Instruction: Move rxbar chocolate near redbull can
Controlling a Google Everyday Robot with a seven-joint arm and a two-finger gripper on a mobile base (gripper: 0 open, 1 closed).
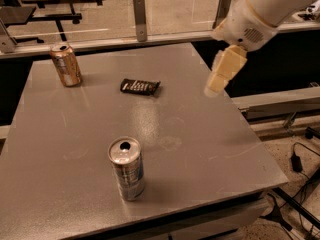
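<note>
Gripper (212, 89) hung by the table's (210, 149) far right edge, open. Chocolate bar (140, 86) lay far-centre, well apart from the silver can (127, 168) near the front.

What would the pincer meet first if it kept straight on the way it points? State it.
Probably the bare table. The pincer hangs over its right side, pointing down and leftward; that line seems to land right of the rxbar chocolate, though depth is unclear.

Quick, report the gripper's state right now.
Gripper: open; it hangs over the right side of the grey table, apart from the small black-wrapped rxbar chocolate bar lying there.
</note>
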